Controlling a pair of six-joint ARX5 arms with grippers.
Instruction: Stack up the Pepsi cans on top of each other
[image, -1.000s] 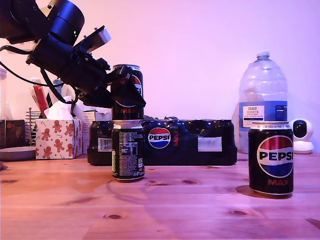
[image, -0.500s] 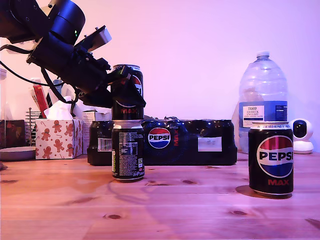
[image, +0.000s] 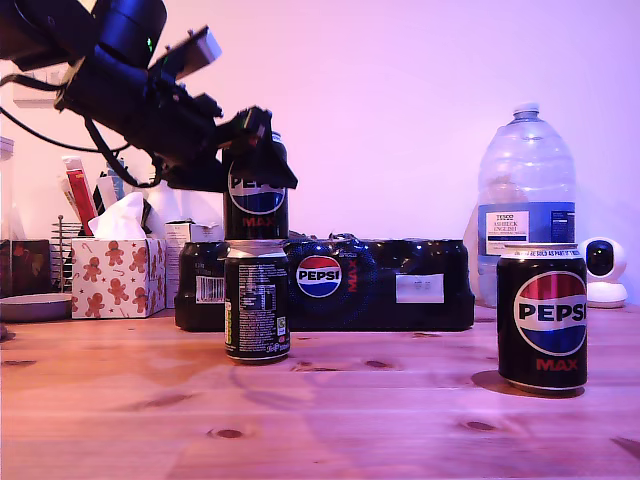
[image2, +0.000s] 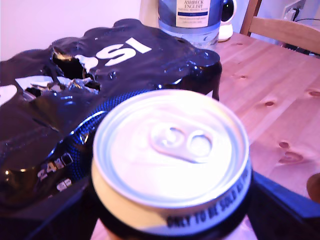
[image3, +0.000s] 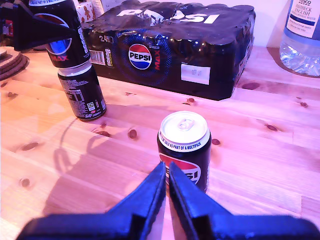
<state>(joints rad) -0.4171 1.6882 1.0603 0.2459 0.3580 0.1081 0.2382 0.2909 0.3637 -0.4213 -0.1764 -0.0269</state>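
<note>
Two black Pepsi cans stand in a column toward the exterior view's left. The lower can (image: 256, 300) shows white small print and stands on the table. The upper can (image: 256, 195) rests on or just above its rim, logo facing the camera. My first gripper (image: 258, 175) is shut on the upper can, whose silver top (image2: 172, 147) fills the first wrist view. A third Pepsi can (image: 541, 315) stands alone toward the exterior view's right. My second gripper (image3: 166, 172) is shut on nothing, its tips just short of that can (image3: 184, 150). The second wrist view also shows the column (image3: 80, 75).
A wide black shrink-wrapped Pepsi multipack (image: 340, 285) lies behind the column. A big clear water bottle (image: 525, 215) and a small white camera (image: 602, 272) stand at the exterior view's back right. A gingerbread-print tissue box (image: 115, 275) sits at its back left.
The held can has barely moved, but more of its logo now shows. The arm has risen slightly. The can at the exterior view's right has not moved.
</note>
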